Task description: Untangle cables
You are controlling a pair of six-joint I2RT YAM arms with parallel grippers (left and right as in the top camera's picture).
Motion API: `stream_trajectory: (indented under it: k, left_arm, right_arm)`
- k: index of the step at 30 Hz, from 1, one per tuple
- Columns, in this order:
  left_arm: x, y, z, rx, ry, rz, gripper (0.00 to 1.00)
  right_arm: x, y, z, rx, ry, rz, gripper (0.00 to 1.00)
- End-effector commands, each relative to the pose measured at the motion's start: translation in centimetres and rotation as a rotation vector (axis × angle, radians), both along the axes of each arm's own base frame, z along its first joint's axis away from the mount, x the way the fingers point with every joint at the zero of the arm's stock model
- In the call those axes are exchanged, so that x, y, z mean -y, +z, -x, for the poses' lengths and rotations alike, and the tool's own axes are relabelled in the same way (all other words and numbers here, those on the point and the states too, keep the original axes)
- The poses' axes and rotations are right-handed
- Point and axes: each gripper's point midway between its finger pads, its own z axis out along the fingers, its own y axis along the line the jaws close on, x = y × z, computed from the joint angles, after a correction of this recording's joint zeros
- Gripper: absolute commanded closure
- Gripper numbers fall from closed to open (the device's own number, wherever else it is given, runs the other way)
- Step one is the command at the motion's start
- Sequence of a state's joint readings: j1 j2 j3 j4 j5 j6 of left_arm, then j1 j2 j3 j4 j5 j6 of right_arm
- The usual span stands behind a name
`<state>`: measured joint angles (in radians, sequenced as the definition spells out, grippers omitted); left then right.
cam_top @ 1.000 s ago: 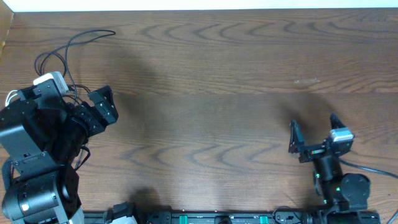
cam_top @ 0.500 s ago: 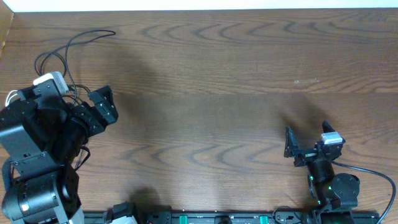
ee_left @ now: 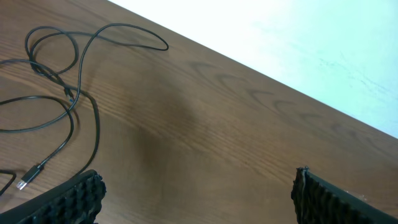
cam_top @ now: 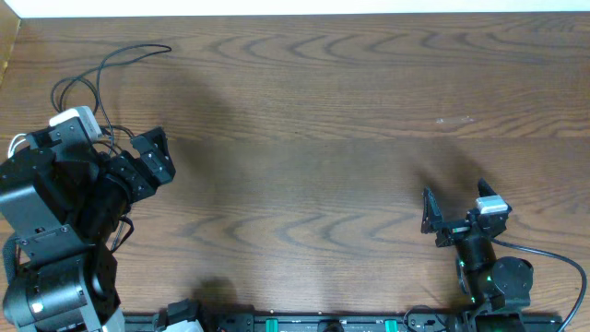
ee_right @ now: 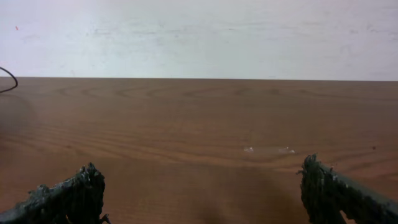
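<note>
Looping over the far-left corner of the bench (cam_top: 323, 120): black cables (ee_left: 68, 93), crossed, exact count unclear, one plug end (ee_left: 25, 182) showing. Left gripper (ee_left: 198, 180) beside the loops, right gripper (ee_right: 202, 168) well apart, two in all, both spread wide, gripping nothing. Brown wood grain throughout; pale wall (ee_right: 199, 37) behind.

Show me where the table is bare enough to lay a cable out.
Bare: the wide middle of the table, between the left gripper and the right gripper, and the whole far-right side. Crowded: the far-left corner, where the black cables loop by the left gripper.
</note>
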<state>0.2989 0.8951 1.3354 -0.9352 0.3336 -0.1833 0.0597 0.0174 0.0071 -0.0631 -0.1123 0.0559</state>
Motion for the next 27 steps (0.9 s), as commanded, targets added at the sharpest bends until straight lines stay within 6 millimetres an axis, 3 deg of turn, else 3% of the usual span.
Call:
stream_trajectory:
  k: [1,10,17,22,27]
  left_arm:
    - [0.0,0.2,0.0,0.004,0.000,-0.007,0.03]
    - [-0.3,-0.4,0.2,-0.002,0.033,-0.072,0.03]
    - [1.0,-2.2,-0.9,0.206,-0.020,-0.272,0.02]
    - [1.8,-4.9,-1.0,0.377,-0.052,-0.347,0.02]
    - [1.8,-9.7,-0.3,0.441,-0.041,-0.360,0.02]
  right_arm:
    - [0.4,0.0,0.0,0.004,-0.017,0.012,0.01]
    - [0.4,0.0,0.0,0.004,-0.017,0.012,0.01]
    - [0.4,0.0,0.0,0.004,-0.017,0.012,0.01]
    - [0.4,0.0,0.0,0.004,-0.017,0.012,0.01]
    - [0.4,0.0,0.0,0.004,-0.017,0.012,0.01]
